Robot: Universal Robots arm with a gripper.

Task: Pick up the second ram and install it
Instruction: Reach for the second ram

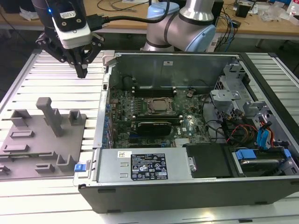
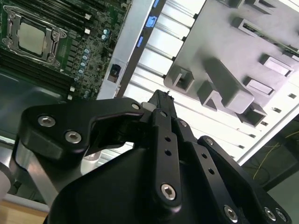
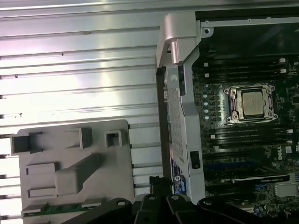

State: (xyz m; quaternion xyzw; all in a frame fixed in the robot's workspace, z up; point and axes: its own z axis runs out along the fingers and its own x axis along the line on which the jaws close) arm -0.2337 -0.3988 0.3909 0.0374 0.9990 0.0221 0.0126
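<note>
The claw [image 1: 82, 71] hangs pinched shut and empty over the slatted tabletop [image 1: 46, 86], between the grey fixture [image 1: 42, 140] and the open case [image 1: 187, 186], while the ram [image 3: 56, 208] lies along the fixture's edge, apart from it.

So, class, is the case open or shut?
Open: the case lacks its side panel, leaving the motherboard bare in the exterior view.

A gray tray [image 1: 42, 142] with blocks lies on the striped metal table [image 1: 56, 79], at the exterior view's left. Just beside it is an open computer case [image 1: 187, 191], with a square silver socket [image 1: 161, 106] inside.
</note>
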